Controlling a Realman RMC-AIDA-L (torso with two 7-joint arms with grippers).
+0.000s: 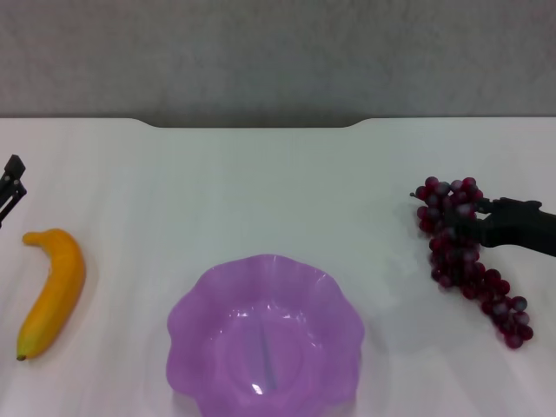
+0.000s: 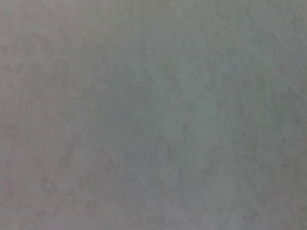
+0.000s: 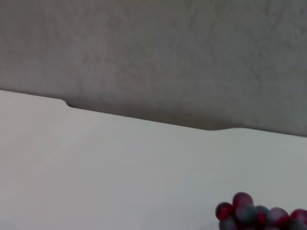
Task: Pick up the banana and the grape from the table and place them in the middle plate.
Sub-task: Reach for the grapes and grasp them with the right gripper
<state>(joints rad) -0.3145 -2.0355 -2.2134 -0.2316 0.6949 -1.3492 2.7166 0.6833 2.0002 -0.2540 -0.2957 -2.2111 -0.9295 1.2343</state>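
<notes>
The banana (image 1: 55,292) lies on the white table (image 1: 261,191) at the front left, dark tip toward me. The purple scalloped middle plate (image 1: 185,306) sits empty at the front centre. The grape (image 1: 472,265) bunch lies on the table at the right, running back to front. My right gripper (image 1: 465,219) comes in from the right edge and sits on the far part of the bunch. The bunch's far end also shows in the right wrist view (image 3: 256,214). My left gripper (image 1: 10,184) is at the left edge, behind the banana and apart from it.
The table's notched far edge (image 1: 252,126) meets a grey wall (image 1: 278,52). The left wrist view shows only a plain grey surface (image 2: 153,115). Bare tabletop lies between the plate and each fruit.
</notes>
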